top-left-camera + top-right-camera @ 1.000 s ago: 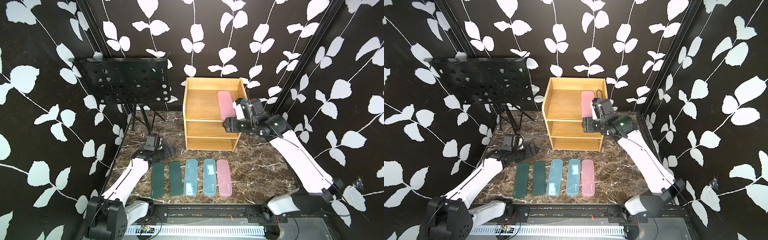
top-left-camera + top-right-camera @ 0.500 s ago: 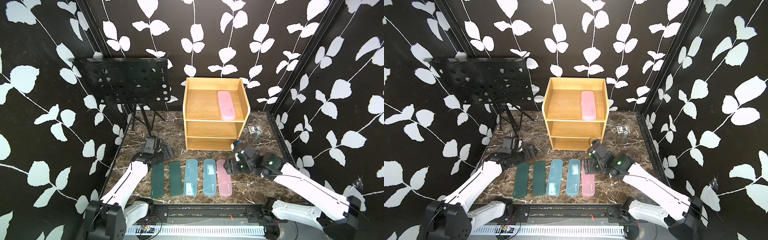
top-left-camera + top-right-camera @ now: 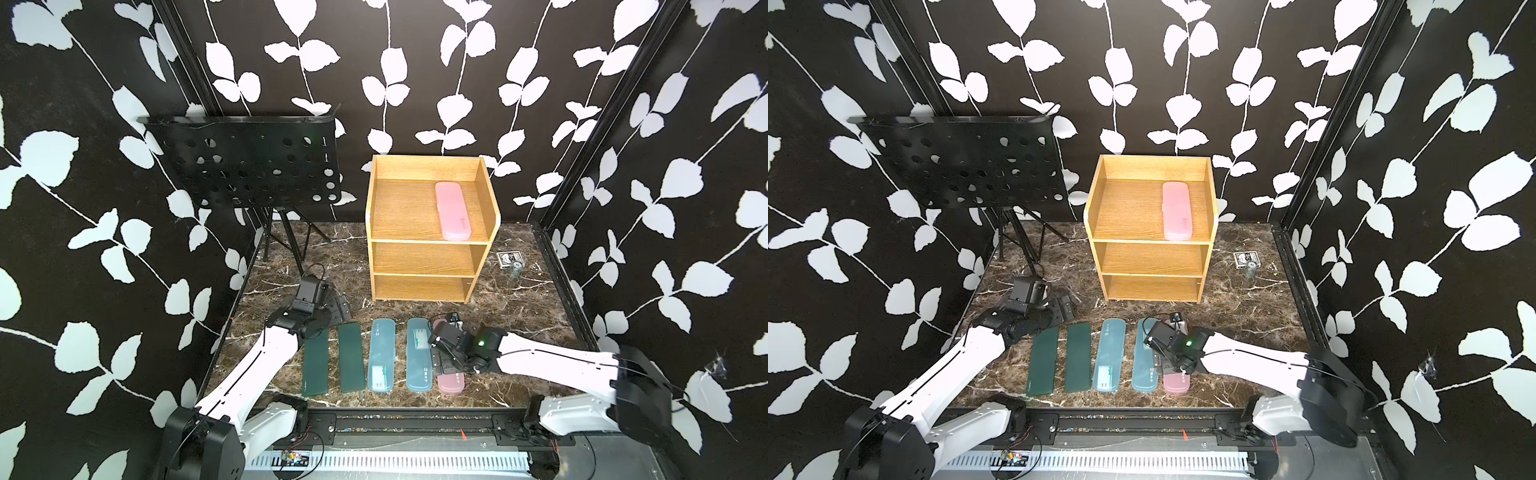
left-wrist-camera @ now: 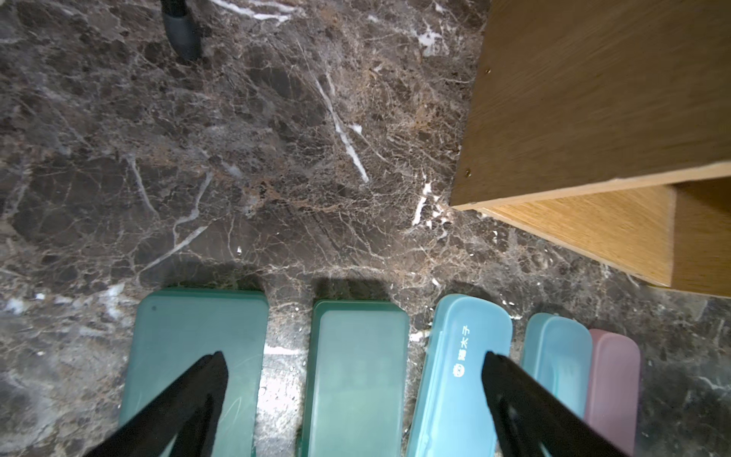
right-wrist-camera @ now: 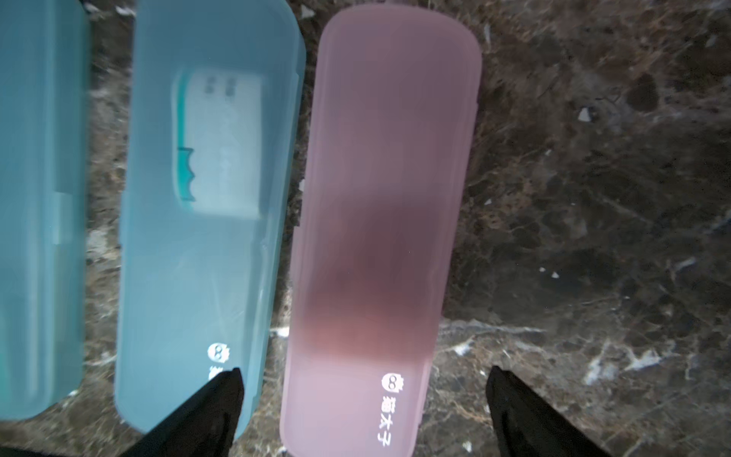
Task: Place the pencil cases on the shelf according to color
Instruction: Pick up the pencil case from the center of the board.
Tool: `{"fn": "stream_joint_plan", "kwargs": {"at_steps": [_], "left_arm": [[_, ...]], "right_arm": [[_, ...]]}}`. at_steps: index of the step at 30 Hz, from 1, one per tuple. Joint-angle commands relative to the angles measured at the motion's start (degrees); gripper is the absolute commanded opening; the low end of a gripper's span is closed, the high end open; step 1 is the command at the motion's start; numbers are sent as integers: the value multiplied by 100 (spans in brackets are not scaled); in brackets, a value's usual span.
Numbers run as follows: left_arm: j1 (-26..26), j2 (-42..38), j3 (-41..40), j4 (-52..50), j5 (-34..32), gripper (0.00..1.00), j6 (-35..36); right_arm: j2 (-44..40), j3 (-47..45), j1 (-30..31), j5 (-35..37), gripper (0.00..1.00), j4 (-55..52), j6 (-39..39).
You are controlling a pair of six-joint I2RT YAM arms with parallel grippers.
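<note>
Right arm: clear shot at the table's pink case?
Probably yes. Right gripper is open above the pink case, jaws straddling it, nothing on top. The neighbouring blue case leaves one finger a narrow gap.

We see the shelf [image 3: 428, 243] in oak-coloured wood grain, with a pale pink case [image 3: 453, 210] on top. On the dark brown, white-veined marble table [image 3: 519, 307] the row runs from the left: dark green case [image 3: 316, 365], second dark green case [image 3: 351, 357], light blue case [image 3: 382, 355], second light blue case [image 3: 417, 370], then a translucent second pink case [image 3: 451, 380]. Behind, there's a black backdrop [image 3: 415, 50] with white leafy vines and a black music stand [image 3: 249, 166] dotted with holes.
</note>
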Motion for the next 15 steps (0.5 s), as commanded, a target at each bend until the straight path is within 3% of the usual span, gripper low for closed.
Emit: {"fn": "stream_joint_plan", "kwargs": {"at_steps": [1, 9, 15], "left_arm": [[-72, -157, -207, -47, -242, 99, -164], [-308, -59, -219, -4, -327, 99, -173], [-375, -131, -254, -9, -435, 99, -251]], "right_arm": [[203, -79, 82, 342, 99, 48, 311], [207, -806, 99, 312, 99, 439, 400], [-549, -1092, 99, 111, 99, 459, 120]]}}
